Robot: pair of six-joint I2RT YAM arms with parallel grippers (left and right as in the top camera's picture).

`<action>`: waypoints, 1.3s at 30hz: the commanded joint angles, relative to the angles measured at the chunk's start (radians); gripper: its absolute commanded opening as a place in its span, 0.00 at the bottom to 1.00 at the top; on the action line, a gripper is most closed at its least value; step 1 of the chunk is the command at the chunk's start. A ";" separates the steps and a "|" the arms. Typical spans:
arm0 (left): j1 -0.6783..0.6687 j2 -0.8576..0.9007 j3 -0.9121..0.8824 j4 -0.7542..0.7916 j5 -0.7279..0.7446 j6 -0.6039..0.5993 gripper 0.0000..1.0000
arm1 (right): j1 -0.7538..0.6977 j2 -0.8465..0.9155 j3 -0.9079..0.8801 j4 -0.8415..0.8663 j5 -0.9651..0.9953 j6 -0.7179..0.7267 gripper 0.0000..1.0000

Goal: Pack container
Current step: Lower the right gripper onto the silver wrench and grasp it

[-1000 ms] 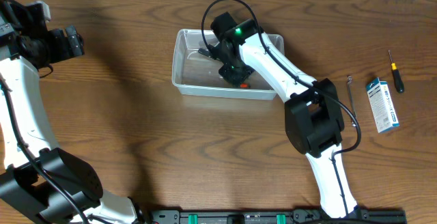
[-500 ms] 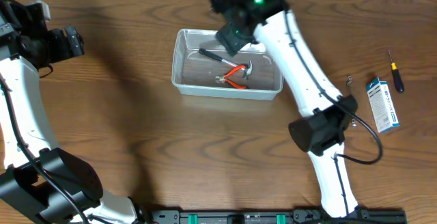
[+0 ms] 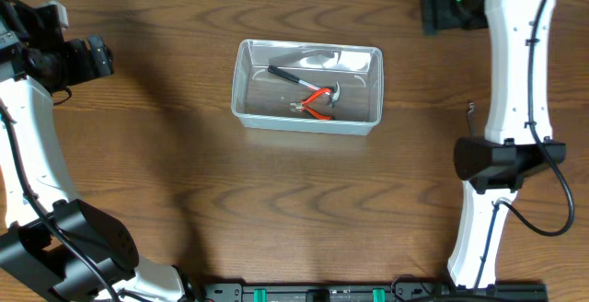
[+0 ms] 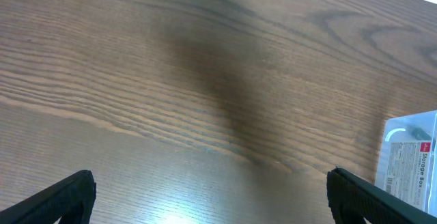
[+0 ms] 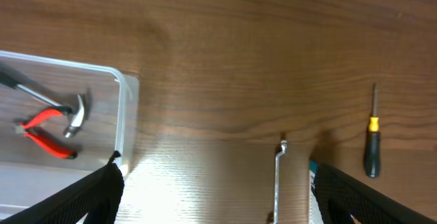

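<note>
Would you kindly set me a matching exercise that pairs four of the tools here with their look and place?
Things:
1 pliers
2 screwdriver
3 hex key
4 hammer

Descriptions:
A black handle with a yellow band, on the table
B red handles, in the container
C silver head, in the container
D thin bent metal bar, on the table

Pairs: 1-B; 2-A; 3-D; 4-C

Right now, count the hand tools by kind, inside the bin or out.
Hammer: 1, in the container
Pliers: 1, in the container
Hex key: 1, outside it
Screwdriver: 1, outside it
Total: 4
</note>
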 commanded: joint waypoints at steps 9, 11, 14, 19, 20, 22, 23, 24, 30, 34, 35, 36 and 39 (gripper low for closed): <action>0.000 0.000 0.014 -0.003 0.013 -0.006 0.98 | -0.110 -0.068 -0.263 -0.004 -0.078 0.025 0.86; 0.000 0.000 0.014 -0.003 0.013 -0.006 0.98 | -0.122 -0.080 -0.356 -0.004 -0.042 0.025 0.85; 0.000 0.000 0.014 -0.003 0.013 -0.006 0.98 | -0.129 -0.114 -0.491 -0.003 0.047 0.026 0.86; 0.000 0.000 0.014 -0.003 0.013 -0.006 0.98 | -0.140 -0.208 -0.667 0.056 0.151 0.048 0.89; 0.000 0.000 0.014 -0.003 0.013 -0.006 0.98 | -0.145 -0.228 -0.702 0.077 0.138 0.048 0.89; 0.000 0.000 0.014 -0.003 0.013 -0.006 0.98 | -0.155 -0.277 -0.792 0.128 0.117 0.047 0.89; 0.000 0.000 0.014 -0.003 0.013 -0.006 0.98 | -0.161 -0.305 -0.850 0.159 0.116 0.043 0.88; 0.000 0.000 0.014 -0.003 0.013 -0.006 0.98 | -0.164 -0.327 -0.896 0.185 0.117 0.039 0.88; 0.000 0.000 0.014 -0.003 0.013 -0.006 0.98 | -0.187 -0.503 -1.286 0.417 0.088 0.014 0.91; 0.000 0.000 0.014 -0.003 0.013 -0.006 0.98 | -0.196 -0.561 -1.464 0.555 0.053 -0.039 0.89; 0.000 0.000 0.014 -0.003 0.013 -0.006 0.98 | -0.198 -0.561 -1.488 0.575 0.053 -0.040 0.88; 0.000 0.000 0.014 -0.003 0.013 -0.006 0.98 | -0.201 -0.560 -1.510 0.597 0.053 -0.043 0.87; 0.000 0.000 0.014 -0.003 0.013 -0.006 0.98 | -0.214 -0.558 -1.556 0.658 0.053 -0.058 0.84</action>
